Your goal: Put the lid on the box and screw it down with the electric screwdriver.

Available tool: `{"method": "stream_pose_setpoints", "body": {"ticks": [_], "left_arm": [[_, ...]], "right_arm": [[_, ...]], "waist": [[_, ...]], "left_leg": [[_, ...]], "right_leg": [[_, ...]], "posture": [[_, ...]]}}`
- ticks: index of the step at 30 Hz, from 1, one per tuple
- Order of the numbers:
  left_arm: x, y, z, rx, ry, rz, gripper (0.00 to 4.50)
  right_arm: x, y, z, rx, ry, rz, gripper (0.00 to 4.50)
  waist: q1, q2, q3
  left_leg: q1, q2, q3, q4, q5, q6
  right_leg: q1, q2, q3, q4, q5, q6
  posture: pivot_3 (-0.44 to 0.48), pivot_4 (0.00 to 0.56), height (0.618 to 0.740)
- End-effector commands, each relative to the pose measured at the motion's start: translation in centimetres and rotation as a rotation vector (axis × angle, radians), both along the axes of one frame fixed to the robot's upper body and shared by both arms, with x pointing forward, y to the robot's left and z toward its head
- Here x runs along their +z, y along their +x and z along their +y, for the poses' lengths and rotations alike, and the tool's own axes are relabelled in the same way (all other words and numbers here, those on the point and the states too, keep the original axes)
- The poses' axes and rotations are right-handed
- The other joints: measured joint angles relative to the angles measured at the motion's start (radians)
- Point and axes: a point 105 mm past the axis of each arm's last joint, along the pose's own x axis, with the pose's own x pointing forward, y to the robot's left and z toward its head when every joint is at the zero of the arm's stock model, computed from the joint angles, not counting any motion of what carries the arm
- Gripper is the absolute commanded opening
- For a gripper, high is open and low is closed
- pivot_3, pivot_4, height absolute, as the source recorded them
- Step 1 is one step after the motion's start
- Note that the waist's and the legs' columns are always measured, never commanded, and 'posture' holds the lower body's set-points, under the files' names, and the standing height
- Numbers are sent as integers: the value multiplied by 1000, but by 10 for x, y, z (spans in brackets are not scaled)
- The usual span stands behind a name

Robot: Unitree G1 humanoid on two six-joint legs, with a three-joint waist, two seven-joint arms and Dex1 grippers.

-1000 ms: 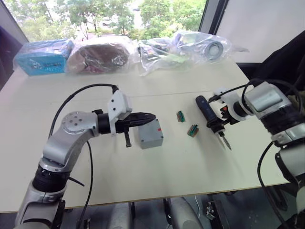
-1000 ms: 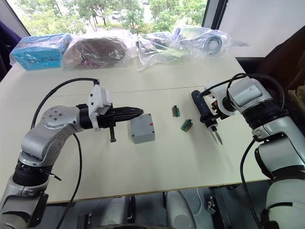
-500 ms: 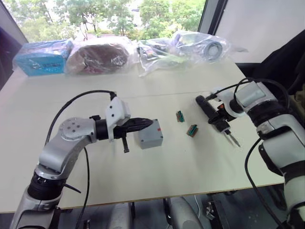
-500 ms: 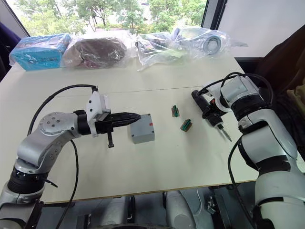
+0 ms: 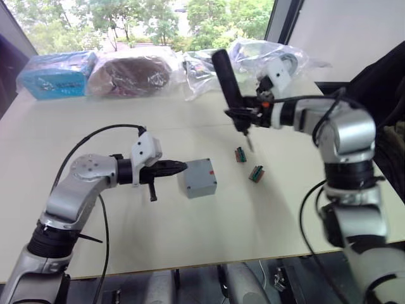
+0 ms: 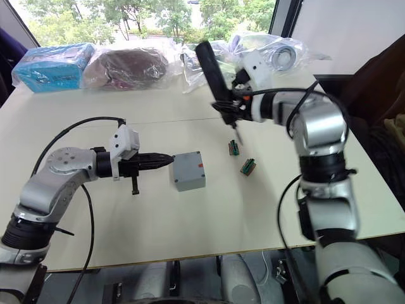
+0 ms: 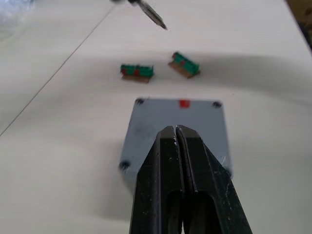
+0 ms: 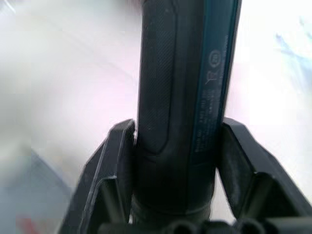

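The right fingers (image 8: 170,161) gripped the electric screwdriver (image 5: 226,82) aloft; the left fingers (image 7: 176,146), closed and empty, pointed at the lidded box (image 5: 200,177)

We see a matt grey plastic box (image 5: 200,178) on a smooth pale table (image 5: 190,234); the screwdriver (image 6: 215,75) has a black matt body and thin metal bit; glossy clear plastic bags (image 5: 253,60) lie behind; gripper fingers (image 7: 195,165) are smooth black plastic
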Motion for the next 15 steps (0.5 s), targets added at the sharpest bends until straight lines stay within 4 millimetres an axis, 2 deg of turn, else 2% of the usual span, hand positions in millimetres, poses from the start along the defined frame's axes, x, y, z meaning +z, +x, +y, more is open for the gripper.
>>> {"method": "stream_pose_setpoints", "body": {"ticks": [1, 3, 5, 7, 15], "left_arm": [[8, 1, 0, -35, 20, -41, 0], [3, 1, -1, -39, 21, -30, 0], [-8, -1, -11, -51, 3, 12, 0], [-15, -1, -16, -54, 3, 34, 0], [-47, 14, -23, 3, 15, 55, 0]], "right_arm": [[39, -19, 7, -13, 163, -200, 1836], [36, -29, 20, 13, 275, -233, 1836], [24, -44, 29, 51, 364, -262, 1836], [14, -52, 34, 66, 393, -269, 1836], [-18, -47, 37, -4, 404, -263, 1836]], "waist": [[5, 0, 0], [6, 0, 0], [9, -2, -1], [8, -1, -1], [-1, -1, -1]], "left_leg": [[0, 0, 0, 1, 0, 0], [0, -1, 1, 2, 0, 0], [0, -1, 1, 3, 0, 0], [1, 0, -1, 2, 0, 0], [2, 0, 0, 2, 0, -1]], "right_leg": [[1, 0, 0, 0, 0, 0], [1, -1, 1, -1, 0, 0], [2, -1, 0, -1, 0, 0], [3, 0, -1, 0, 0, 0], [2, 0, 0, 1, 0, 0]], "posture": [[0, 150, 740], [0, 150, 740], [0, 150, 740], [0, 150, 740], [0, 150, 740]]}}
